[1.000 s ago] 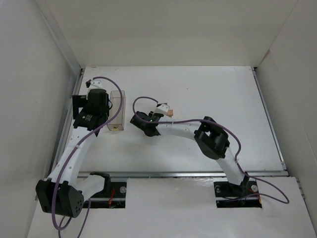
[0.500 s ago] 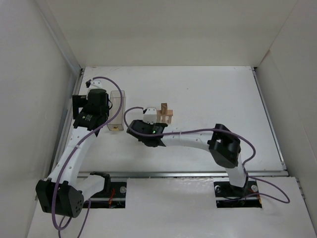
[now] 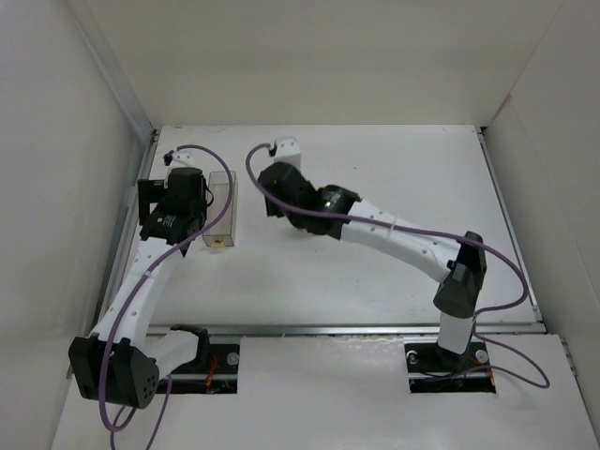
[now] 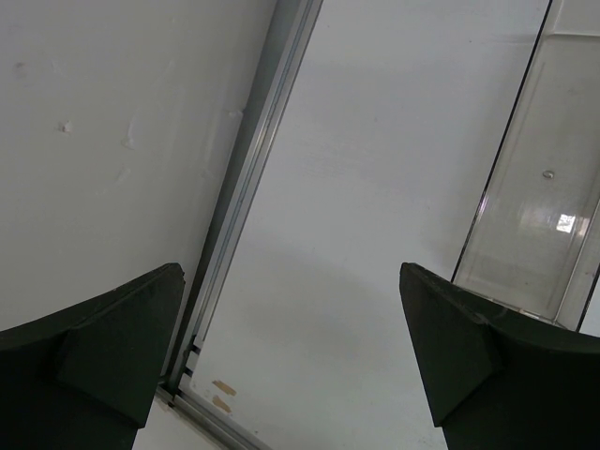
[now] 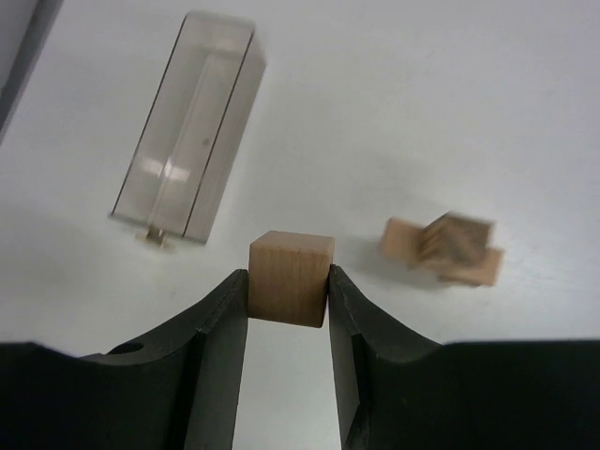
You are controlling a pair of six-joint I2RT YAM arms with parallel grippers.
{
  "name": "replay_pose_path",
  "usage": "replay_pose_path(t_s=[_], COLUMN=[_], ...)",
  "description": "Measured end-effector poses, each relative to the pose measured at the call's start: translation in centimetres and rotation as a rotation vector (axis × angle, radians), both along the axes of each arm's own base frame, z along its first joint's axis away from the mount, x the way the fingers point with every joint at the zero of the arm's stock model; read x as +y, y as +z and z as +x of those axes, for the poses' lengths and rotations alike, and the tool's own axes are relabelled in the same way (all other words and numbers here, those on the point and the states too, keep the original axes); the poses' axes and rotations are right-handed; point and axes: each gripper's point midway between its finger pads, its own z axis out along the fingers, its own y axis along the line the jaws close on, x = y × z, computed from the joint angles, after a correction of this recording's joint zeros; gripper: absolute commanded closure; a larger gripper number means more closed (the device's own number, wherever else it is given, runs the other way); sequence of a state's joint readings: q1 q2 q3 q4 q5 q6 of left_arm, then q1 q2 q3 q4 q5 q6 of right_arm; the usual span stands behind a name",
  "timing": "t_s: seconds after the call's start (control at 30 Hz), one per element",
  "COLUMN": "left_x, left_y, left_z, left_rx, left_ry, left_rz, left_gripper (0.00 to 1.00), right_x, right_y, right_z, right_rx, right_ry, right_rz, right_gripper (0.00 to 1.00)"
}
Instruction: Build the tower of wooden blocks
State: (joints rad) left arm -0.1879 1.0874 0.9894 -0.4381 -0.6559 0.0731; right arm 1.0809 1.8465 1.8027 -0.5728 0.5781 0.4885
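The right gripper (image 5: pixel 287 298) is clamped on a small light-tan wooden cube (image 5: pixel 291 270), pinched at the fingertips only. Beyond it to the right sits the small tan wood-block tower (image 5: pixel 442 248), blurred. A clear plastic rectangular box (image 5: pixel 187 159) lies to the left. With so shallow a pinch, the cube could twist or slip. An off-centre descent could topple the tower. The left gripper (image 4: pixel 291 281) hangs wide apart, empty, beside the box.

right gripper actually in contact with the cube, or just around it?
Touching. Right wrist view: both fingers of the right gripper press against opposite sides of the cube, no gap on either side.
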Motion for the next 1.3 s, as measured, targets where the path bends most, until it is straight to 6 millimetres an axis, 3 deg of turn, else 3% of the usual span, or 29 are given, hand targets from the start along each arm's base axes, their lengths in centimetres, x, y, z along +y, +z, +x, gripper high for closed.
replay_pose_path(t_s=[0.17,0.27,0.37,0.9,1.13,1.3], left_x=[0.0,0.0,-0.1,-0.2,-0.2,-0.2], left_y=[-0.2,-0.6,-0.9,-1.5,-1.9,-1.9], left_z=[0.1,0.2,0.3,0.6,0.7,0.7], left_rx=[0.009,0.021,0.032,0.057,0.07,0.071], left_ry=[0.0,0.0,0.0,-0.003,-0.004,-0.003], left_rz=[0.002,0.004,0.006,0.008,0.01,0.01], left_gripper=[0.01,0.01,0.01,0.01,0.01,0.01], right_x=[-5.1,-7.4,-8.1,-7.7,-8.9,-8.6], right_y=[6.5,7.6,6.2,-2.7,-4.6,-5.4], right_z=[5.8,7.1,7.1,6.0,6.8,6.5], right_rx=[-0.065,-0.075,-0.032,0.197,0.247,0.27], right_ry=[-0.124,-0.173,-0.16,-0.032,-0.037,-0.015], right_rz=[0.017,0.001,-0.044,-0.131,-0.121,-0.111], right_gripper=[1.0,1.0,1.0,1.0,1.0,1.0])
